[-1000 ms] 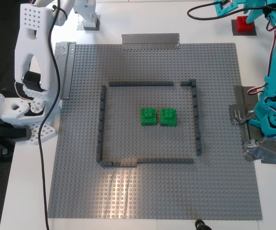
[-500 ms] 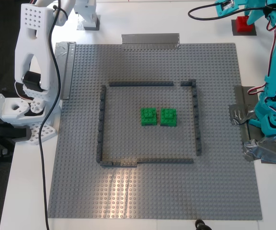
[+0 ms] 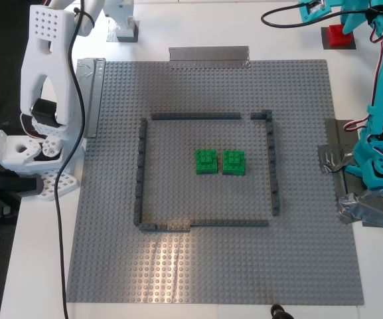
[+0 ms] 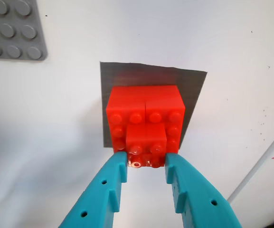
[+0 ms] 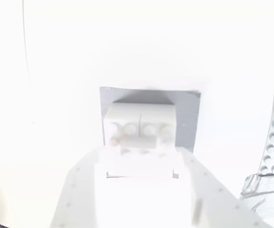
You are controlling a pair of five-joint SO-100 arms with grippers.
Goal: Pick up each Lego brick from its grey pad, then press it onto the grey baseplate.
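The red brick (image 4: 145, 124) sits on its grey pad (image 4: 193, 90), with a smaller red piece on top. My first gripper (image 4: 146, 166), teal, has its fingertips (image 4: 119, 167) pressed against both sides of that top piece. In the exterior view the red brick (image 3: 338, 34) is at the far right corner, off the grey baseplate (image 3: 211, 266). The white brick (image 5: 140, 124) sits on its grey pad (image 5: 188, 118). My second gripper (image 5: 140, 178), white and washed out by glare, stands with its jaws wide on either side of the brick's near edge. The white brick is hidden in the exterior view.
Two green bricks (image 3: 206, 161) (image 3: 233, 161) sit inside the dark-grey outline (image 3: 271, 166) on the baseplate. Silver tape strips (image 3: 209, 55) (image 3: 95, 93) lie at its far and left edges. Crumpled tape (image 3: 370, 209) holds the teal arm's base. A black cable (image 3: 58, 199) hangs at the exterior view's left.
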